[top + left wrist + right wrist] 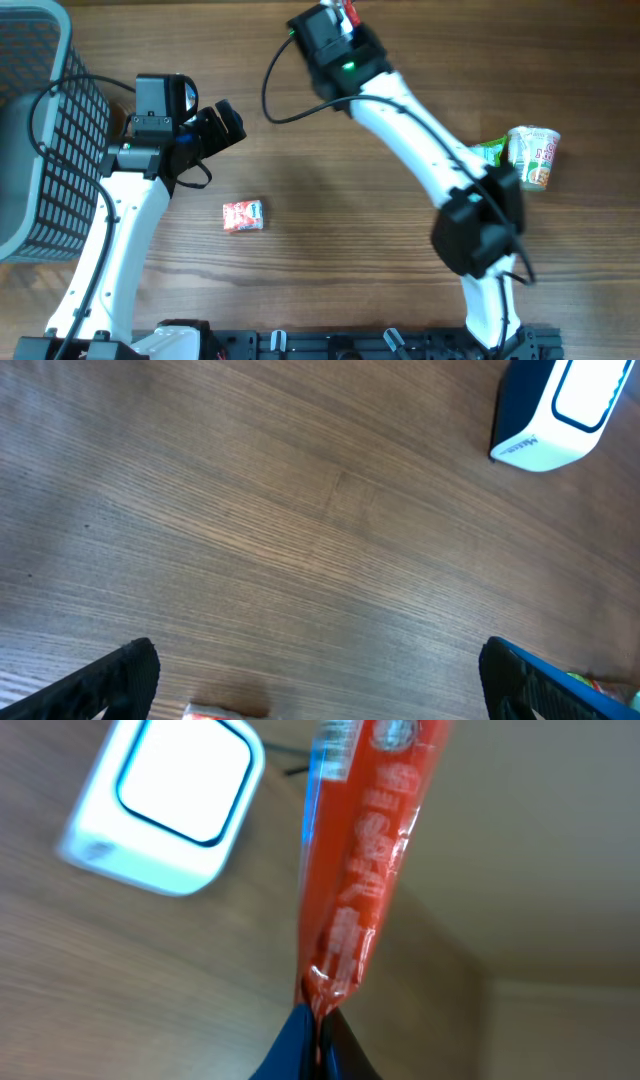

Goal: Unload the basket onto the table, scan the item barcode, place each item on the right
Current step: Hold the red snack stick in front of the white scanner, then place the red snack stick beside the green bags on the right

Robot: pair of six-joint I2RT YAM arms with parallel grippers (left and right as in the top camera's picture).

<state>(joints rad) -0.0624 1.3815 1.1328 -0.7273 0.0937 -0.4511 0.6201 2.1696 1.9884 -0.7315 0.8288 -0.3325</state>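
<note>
1. Step in hand, as I judge it: presenting the item to the reader; the right pincer [318,1025] holds a red packet [365,850] in the air near the white scanner [165,805], at the table's far side
2. The next move likely calls for turning the packet so its barcode faces the scanner window; no barcode is visible here
3. Right pincer: jaws together, clamped on the packet's lower seam
4. Left pincer [320,690]: jaws wide apart, holding nothing, hovering over wood near a small packet [242,216]

overhead: straight down on table [330,200], far
left wrist: low, facing scanner [550,420]
right wrist: close beside scanner [165,805]
shared: scanner, both wrists
</note>
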